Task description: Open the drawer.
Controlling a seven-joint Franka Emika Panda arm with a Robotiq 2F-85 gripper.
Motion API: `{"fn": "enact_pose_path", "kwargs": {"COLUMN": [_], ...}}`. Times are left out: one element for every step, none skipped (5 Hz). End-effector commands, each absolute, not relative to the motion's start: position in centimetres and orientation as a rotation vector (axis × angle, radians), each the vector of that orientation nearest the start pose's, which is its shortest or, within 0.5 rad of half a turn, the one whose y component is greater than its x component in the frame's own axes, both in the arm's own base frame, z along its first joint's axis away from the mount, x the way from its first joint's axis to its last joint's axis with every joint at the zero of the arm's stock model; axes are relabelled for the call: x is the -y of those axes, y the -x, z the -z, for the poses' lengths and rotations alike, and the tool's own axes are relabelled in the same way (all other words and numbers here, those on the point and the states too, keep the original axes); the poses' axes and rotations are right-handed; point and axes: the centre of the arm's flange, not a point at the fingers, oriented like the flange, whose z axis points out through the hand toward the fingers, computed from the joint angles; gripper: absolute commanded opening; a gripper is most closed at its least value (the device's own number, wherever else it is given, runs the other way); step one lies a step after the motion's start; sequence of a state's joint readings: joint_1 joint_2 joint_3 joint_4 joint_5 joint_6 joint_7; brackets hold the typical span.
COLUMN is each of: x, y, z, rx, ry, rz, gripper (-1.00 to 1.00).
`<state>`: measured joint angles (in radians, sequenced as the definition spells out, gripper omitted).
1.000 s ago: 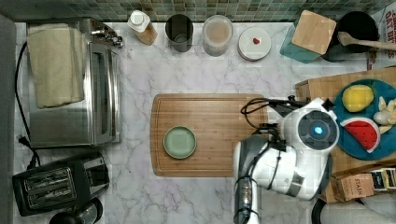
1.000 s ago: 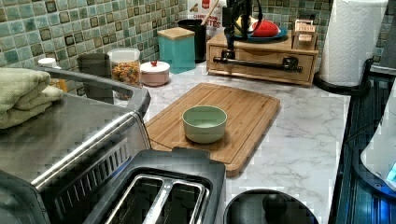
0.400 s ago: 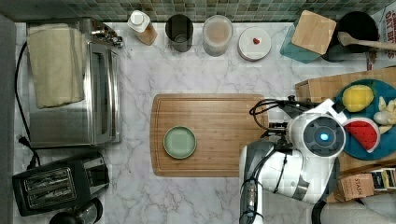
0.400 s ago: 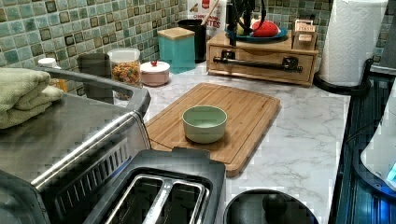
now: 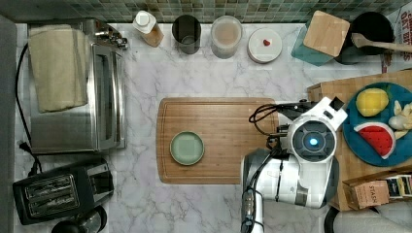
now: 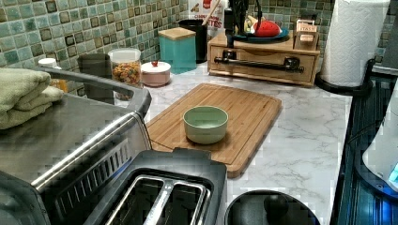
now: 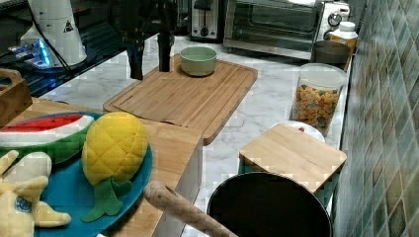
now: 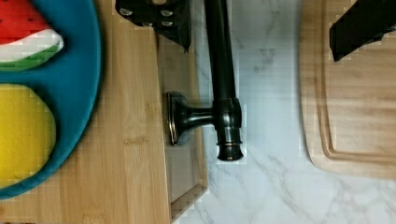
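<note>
bare marble between handle, cutting board

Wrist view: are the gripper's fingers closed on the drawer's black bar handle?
No. The fingers stand apart, one on each side of the bar handle, with marble showing between the handle and the far finger.

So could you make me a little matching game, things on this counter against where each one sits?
Things:
1. green bowl
2. watermelon toy
3. folded towel
4. drawer

Places:
A. on the toaster oven
B. on the cutting board
C. under the fruit plate's bamboo top
D. on the blue plate

Pairs: 1-B, 2-D, 3-A, 4-C
</note>
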<state>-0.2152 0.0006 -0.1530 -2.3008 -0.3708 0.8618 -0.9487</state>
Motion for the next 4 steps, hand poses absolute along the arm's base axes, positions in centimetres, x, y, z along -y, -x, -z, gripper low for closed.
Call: {"fn": "enact_pose_path", "kwargs": {"x": [23.1, 23.5, 23.5, 23.3], "y": [-45.6, -45.1, -44.5, -45.2], "z": [-30.0, -28.2, -25.9, -23.3], "rx": [-0.018, -0.107, -0.174, -0.144], "ry": [3.379, 3.393, 3.349, 3.378], "rz": [0.050, 0.024, 0.032, 0.011], "gripper": [1.00, 1.00, 1.00, 1.00]}}
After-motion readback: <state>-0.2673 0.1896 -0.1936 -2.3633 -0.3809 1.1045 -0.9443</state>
